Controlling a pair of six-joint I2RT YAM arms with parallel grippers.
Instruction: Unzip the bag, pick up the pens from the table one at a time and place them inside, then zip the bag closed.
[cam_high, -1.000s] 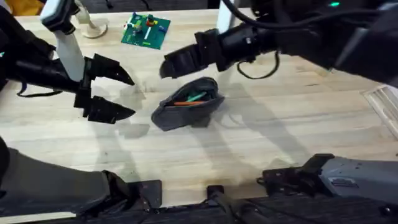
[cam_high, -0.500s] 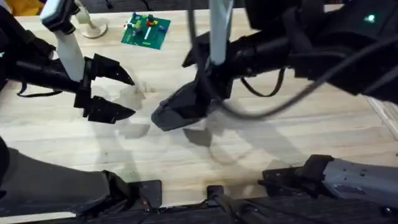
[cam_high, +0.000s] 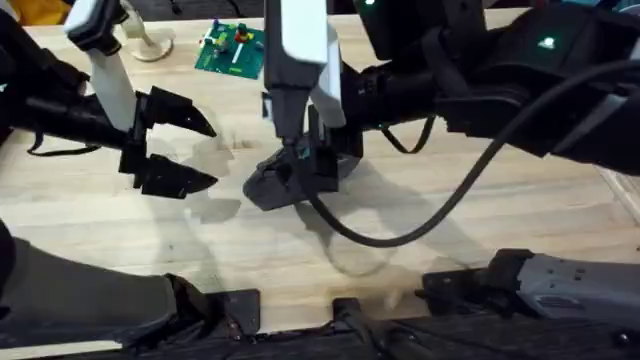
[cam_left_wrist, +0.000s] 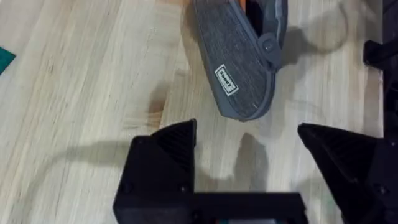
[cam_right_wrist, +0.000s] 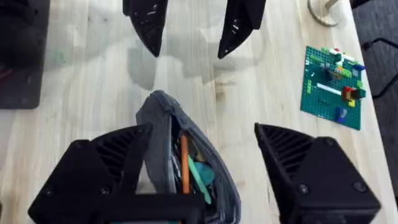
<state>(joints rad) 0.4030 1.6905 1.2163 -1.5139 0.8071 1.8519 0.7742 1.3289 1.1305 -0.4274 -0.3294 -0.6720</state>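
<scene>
The grey bag lies mid-table with its zipper open. In the right wrist view the bag gapes, and an orange pen lies inside beside a teal item. My right gripper hovers well above the bag, open, its fingers straddling the opening with nothing held. From overhead, the right gripper covers most of the bag. My left gripper is open a little left of the bag and apart from it; in its wrist view the left gripper faces the bag's rounded end.
A green brick baseplate with small bricks sits at the back of the table, beside a white round stand base. The right arm's black cable loops over the table right of the bag. Bare wood extends right.
The right arm has swung down over the bag, now covering it in the overhead view. The left arm has not moved.
</scene>
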